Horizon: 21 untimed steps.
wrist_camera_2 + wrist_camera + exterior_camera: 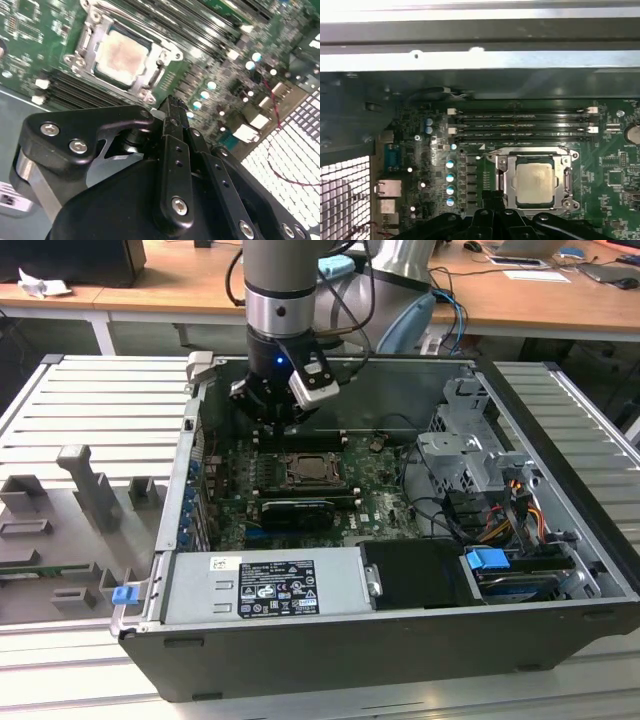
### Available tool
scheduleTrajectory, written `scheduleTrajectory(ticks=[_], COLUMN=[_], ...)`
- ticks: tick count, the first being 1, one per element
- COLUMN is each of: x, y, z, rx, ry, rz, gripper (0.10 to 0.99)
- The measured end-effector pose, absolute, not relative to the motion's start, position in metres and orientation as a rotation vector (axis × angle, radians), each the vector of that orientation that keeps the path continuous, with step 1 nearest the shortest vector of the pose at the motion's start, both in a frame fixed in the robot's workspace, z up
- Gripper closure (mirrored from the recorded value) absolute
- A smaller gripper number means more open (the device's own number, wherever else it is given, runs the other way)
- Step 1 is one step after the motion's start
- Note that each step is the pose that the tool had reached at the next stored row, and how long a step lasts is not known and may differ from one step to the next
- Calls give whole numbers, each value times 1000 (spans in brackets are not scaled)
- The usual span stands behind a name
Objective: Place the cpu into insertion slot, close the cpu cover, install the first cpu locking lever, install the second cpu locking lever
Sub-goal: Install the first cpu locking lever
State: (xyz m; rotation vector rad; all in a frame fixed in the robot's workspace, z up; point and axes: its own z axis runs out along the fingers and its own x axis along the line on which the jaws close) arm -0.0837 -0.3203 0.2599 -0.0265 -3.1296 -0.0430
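Note:
The cpu (534, 182) lies flat in the socket on the green motherboard, its dull beige top showing in both wrist views (121, 55). The cpu cover (532, 152) is a silver frame lying down around it, with the chip showing through the window (165, 50). In the exterior view the socket (312, 472) sits mid-board. My gripper (273, 427) hangs over the board just behind the socket, beside it and not touching. Its black fingers (170, 107) are pressed together and hold nothing. How the locking levers stand I cannot make out.
Memory slots (520, 122) run just beyond the socket. A long black card (295, 512) lies in front of it, then the power supply (265, 585). A drive cage (465, 455) and cables fill the exterior view's right. A grey fixture tray (80, 500) sits outside the case.

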Motion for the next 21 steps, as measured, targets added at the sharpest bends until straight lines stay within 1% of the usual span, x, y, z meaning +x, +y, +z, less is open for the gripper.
scheduleTrajectory(ticks=[21], x=[-94], y=[-320], z=[259], rx=[-26], ry=[-3130], rz=[-43], gripper=[980])
